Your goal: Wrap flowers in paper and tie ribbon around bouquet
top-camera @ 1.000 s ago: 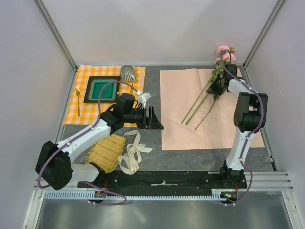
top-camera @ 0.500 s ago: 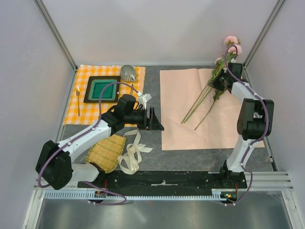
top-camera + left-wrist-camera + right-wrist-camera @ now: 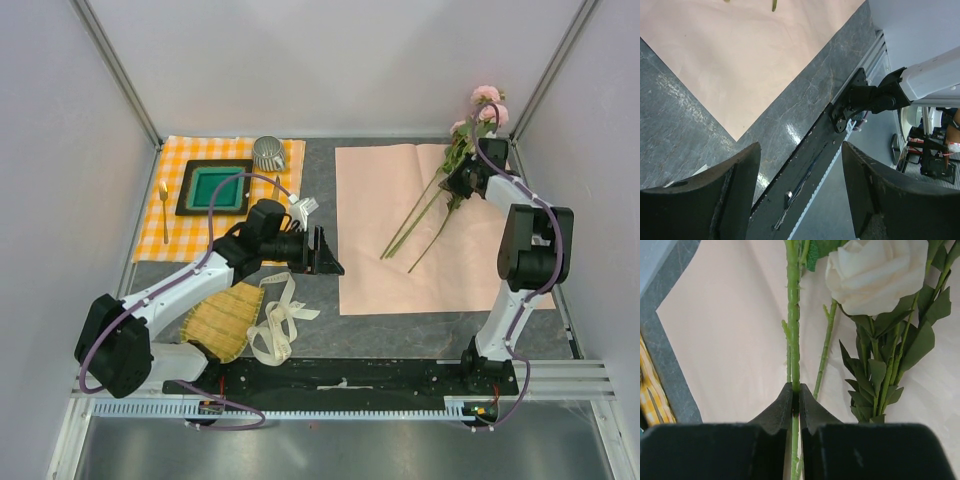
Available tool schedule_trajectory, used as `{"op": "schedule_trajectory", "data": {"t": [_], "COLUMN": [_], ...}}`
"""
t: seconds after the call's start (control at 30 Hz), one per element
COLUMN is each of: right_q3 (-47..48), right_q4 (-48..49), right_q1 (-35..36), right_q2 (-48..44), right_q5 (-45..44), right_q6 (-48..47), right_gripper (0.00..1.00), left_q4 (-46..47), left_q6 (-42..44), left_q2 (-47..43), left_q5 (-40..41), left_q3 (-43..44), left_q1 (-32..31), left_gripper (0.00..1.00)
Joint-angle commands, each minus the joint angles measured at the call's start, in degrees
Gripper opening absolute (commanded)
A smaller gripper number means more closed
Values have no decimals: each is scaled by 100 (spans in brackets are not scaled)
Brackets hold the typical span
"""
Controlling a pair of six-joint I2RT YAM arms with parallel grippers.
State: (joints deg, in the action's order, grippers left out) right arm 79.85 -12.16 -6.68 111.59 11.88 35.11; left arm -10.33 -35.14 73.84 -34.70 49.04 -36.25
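The flowers (image 3: 487, 100) are pale pink blooms on long green stems. They lie slanted over the far right of the pink paper (image 3: 385, 260), blooms near the back right corner. My right gripper (image 3: 462, 180) is shut on one green stem (image 3: 792, 315), pinched between its fingertips (image 3: 795, 390), with a pale bloom (image 3: 875, 275) and leaves beside it. My left gripper (image 3: 328, 250) hangs open and empty left of the paper, over the dark table; its fingers (image 3: 735, 175) frame the paper's near corner (image 3: 750, 55). The cream ribbon (image 3: 280, 320) lies looped near the front.
A yellow-green bamboo mat (image 3: 222, 318) lies beside the ribbon. At the back left an orange-checked cloth (image 3: 175, 235) carries a green tray (image 3: 215, 187), a metal cup (image 3: 268, 152) and a small utensil (image 3: 164, 210). Walls close in on three sides.
My right gripper has moved only slightly, and the blooms still sit near the back right corner. The left arm has not moved.
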Motion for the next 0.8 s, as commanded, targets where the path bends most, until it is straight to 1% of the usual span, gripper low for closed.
{"op": "schedule_trajectory", "data": {"t": [0.0, 0.13, 0.17, 0.33, 0.43, 0.47, 0.53, 0.57, 0.6, 0.67, 0.77], "right_q3": [100, 223, 258, 390, 513, 557, 654, 689, 733, 908, 866], "right_q4": [-23, -154, -172, -331, -444, -497, -646, -717, -804, -1190, -1674], "right_q1": [-35, -44, -53, -53, -53, -44, -27, -18, -18, -18, 26], "right_q2": [204, 319, 346, 399, 407, 381, 258, 206, 92, 21, -268], "right_q5": [-142, -282, -291, -353, -318, -318, -283, -291, -326, -344, -432], "right_q6": [-118, -206, -224, -224, -250, -285, -355, -400, -426, -549, -725], "right_gripper": [14, 17, 20, 27, 35, 39, 46, 52, 55, 63, 68], "left_q4": [163, 171, 171, 163, 163, 171, 163, 154, 145, 189, 198], "left_q6": [-64, -72, -72, -64, -64, -55, -29, -20, -20, -2, 42], "left_q2": [-46, -63, -63, -54, -46, -37, -19, -10, -2, 51, 113], "left_q5": [-134, -134, -134, -134, -134, -142, -143, -143, -160, -195, -327], "left_q3": [-52, -78, -87, -105, -79, -78, -61, -52, -43, -43, -34], "left_q1": [-31, -31, -31, -31, -31, -31, -31, -31, -31, -31, -31], "left_gripper": [72, 72, 72, 72, 72, 72, 72, 72, 72, 73, 74]}}
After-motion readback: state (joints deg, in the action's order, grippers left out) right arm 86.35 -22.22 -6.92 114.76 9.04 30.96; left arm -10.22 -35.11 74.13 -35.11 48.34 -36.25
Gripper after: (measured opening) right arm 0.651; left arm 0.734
